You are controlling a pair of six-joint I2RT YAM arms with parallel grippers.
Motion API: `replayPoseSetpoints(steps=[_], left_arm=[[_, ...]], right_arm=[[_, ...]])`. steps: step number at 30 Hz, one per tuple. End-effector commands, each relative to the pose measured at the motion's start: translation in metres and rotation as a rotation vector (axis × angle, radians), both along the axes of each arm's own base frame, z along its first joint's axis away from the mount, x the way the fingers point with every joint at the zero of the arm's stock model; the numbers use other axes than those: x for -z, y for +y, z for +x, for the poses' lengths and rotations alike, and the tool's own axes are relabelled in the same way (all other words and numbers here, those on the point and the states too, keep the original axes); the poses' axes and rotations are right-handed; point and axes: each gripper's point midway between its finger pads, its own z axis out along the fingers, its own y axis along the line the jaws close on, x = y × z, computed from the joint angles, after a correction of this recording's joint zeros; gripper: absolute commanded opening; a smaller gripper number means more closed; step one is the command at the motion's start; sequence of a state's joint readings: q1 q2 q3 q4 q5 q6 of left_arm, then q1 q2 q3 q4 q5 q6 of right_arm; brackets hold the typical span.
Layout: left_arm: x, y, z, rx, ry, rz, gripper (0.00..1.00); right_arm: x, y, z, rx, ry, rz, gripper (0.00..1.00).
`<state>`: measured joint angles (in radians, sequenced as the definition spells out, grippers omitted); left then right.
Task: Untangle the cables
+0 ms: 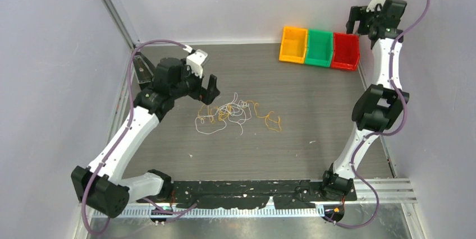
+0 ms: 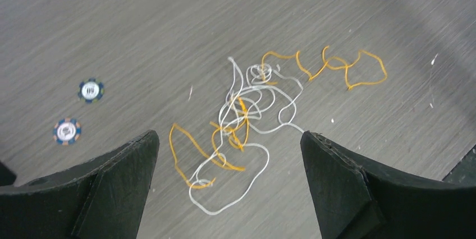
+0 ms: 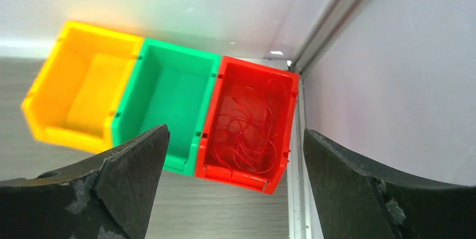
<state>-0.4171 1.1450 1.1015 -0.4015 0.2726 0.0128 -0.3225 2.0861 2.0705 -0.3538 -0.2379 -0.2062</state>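
Left gripper (image 2: 228, 138) wide, empty, hovering just behind and left of white and yellow-orange cables (image 2: 247, 121), tangled mid-table. Right gripper (image 3: 236, 132) wide, empty, above red bin (image 3: 258, 69) at far right; red cable (image 3: 242, 141) coiled inside. Our worry: pinching both strands at a crossing tightens knot; thin wire slips from fingers. Two poker chips (image 2: 91, 90) left of tangle; we can't read print.

The surface (image 1: 314, 110) is grey with fine wood-grain streaks. The thin flexible wires on it are white (image 2: 216, 212) and yellow-orange (image 2: 179, 160). Thin red wires (image 3: 247, 132) match their red plastic bin (image 3: 255, 68). At its 9 o'clock is a green plastic bin (image 3: 168, 93), then a yellow-orange plastic bin (image 3: 84, 90). One round chip (image 2: 91, 90) has a dark blue and white striped rim. The other round chip (image 2: 67, 131) is blue, orange and white. The left fingers (image 2: 112, 194) and right fingers (image 3: 123, 183) are matte black.
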Motion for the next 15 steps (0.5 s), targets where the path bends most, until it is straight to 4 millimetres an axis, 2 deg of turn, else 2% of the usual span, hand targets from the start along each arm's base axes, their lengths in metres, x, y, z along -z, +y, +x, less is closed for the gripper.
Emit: replayPoseSetpoints(steps=[1, 2, 3, 4, 5, 6, 7, 8, 9, 10, 11, 12, 13, 14, 15], left_arm=[[0.025, 0.021, -0.025, 0.037, 0.252, 0.099, 1.0], [0.031, 0.021, -0.03, 0.055, 0.303, 0.104, 1.0], [0.039, 0.022, -0.039, 0.073, 0.357, 0.109, 1.0], [0.047, 0.022, -0.045, 0.087, 0.398, 0.112, 0.99], [0.054, 0.022, -0.049, 0.093, 0.43, 0.114, 1.0], [0.061, 0.022, -0.052, 0.092, 0.452, 0.115, 0.99], [0.067, 0.023, -0.054, 0.092, 0.466, 0.114, 0.99], [0.071, 0.023, -0.055, 0.088, 0.474, 0.108, 0.98], [0.075, 0.023, -0.054, 0.078, 0.477, 0.097, 0.96], [0.078, 0.023, -0.053, 0.073, 0.486, 0.081, 0.95], [0.082, 0.022, -0.052, 0.069, 0.492, 0.071, 0.92], [0.086, 0.021, -0.05, 0.065, 0.497, 0.066, 0.89], [0.09, 0.02, -0.048, 0.058, 0.502, 0.061, 0.87], [0.094, 0.02, -0.044, 0.048, 0.506, 0.056, 0.84], [0.099, 0.019, -0.041, 0.046, 0.507, 0.053, 0.82]], right_arm=[[-0.031, 0.055, -0.057, -0.312, 0.126, -0.05, 0.95], [-0.033, 0.071, -0.068, -0.385, 0.139, -0.018, 0.96], [-0.03, 0.09, -0.087, -0.431, 0.198, 0.001, 0.97], [-0.027, 0.101, -0.097, -0.453, 0.228, 0.011, 0.98], [-0.02, 0.125, -0.117, -0.501, 0.287, 0.018, 0.98], [-0.013, 0.137, -0.127, -0.523, 0.322, 0.018, 0.99], [-0.003, 0.162, -0.148, -0.578, 0.379, 0.022, 1.0], [0.006, 0.175, -0.159, -0.606, 0.412, 0.024, 1.0], [0.021, 0.202, -0.18, -0.668, 0.468, 0.032, 0.99], [0.021, 0.215, -0.193, -0.698, 0.477, 0.031, 0.98], [0.043, 0.24, -0.212, -0.757, 0.546, 0.047, 0.95], [0.047, 0.253, -0.219, -0.783, 0.552, 0.046, 0.94], [0.067, 0.276, -0.238, -0.828, 0.621, 0.07, 0.92], [0.072, 0.287, -0.242, -0.85, 0.622, 0.077, 0.91], [0.088, 0.303, -0.257, -0.875, 0.675, 0.096, 0.88]])
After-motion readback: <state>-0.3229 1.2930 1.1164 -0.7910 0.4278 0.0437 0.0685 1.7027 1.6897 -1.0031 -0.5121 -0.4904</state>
